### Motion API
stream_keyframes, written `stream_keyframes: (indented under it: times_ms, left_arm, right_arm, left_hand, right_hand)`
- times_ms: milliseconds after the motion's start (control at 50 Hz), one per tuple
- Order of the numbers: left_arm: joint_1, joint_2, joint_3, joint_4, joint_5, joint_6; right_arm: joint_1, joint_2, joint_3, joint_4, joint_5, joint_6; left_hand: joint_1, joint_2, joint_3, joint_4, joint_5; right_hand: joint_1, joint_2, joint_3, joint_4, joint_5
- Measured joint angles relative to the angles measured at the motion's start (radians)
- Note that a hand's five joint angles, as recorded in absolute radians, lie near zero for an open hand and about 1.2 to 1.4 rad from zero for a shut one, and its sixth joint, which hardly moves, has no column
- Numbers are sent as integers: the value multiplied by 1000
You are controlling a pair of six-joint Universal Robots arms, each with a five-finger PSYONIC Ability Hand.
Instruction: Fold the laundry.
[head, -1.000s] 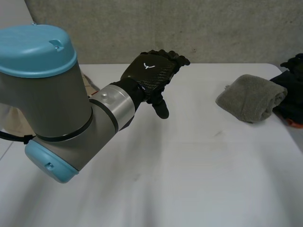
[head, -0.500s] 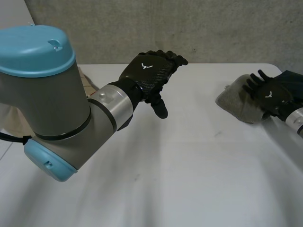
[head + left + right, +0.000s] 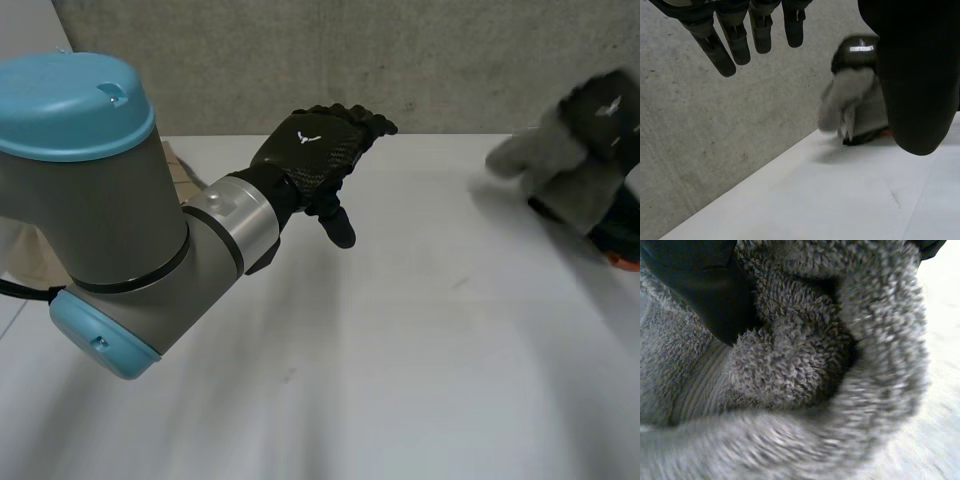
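Note:
A grey terry towel hangs bunched in the air over the table's far right, with my right hand shut on its top. In the right wrist view the towel is bundled against the palm, a black part of the right hand pressed into it. My left hand hovers open above the far middle of the white table, holding nothing. In the left wrist view its fingers hang straight, and beyond them are the lifted towel and the right hand.
A dark heap of clothes with an orange bit lies at the right edge, under the lifted towel. Some beige cloth lies at the far left behind my left arm. A grey wall runs along the table's far edge.
My right hand came in from the right, closed on the grey towel and lifted it off the table, up and to the right. The left hand has stayed in place.

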State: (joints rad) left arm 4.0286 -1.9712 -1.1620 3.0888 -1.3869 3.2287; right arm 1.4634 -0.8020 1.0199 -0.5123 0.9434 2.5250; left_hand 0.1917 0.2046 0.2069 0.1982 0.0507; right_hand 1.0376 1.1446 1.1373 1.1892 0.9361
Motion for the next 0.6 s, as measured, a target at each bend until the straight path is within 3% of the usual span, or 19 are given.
stream_keyframes:
  times_ms: [80,140,320,460,600]
  left_arm:
    - [0,1,0,-1,0,-1]
    - [1,1,0,-1,0,-1]
    - [-7,-3,0,0,6,-2]
    - [-14,-3,-6,1,10,-1]
    - [-9,0,-8,3,11,-1]
  right_arm:
    - [-37,-10,-93,13,144,198]
    - [-76,5,-145,72,179,240]
    - [-181,113,-189,185,167,240]
    - [-226,198,-133,169,137,187]
    - [-247,183,-65,121,128,160]
  left_hand:
    - [0,0,0,0,0]
    - [0,0,0,0,0]
    - [0,0,0,0,0]
    - [0,0,0,0,0]
    - [0,0,0,0,0]
  right_hand:
    - [0,0,18,1,13]
    - [0,0,18,4,14]
    - [0,0,24,4,14]
    - [0,4,33,7,35]
    - [0,10,37,9,35]
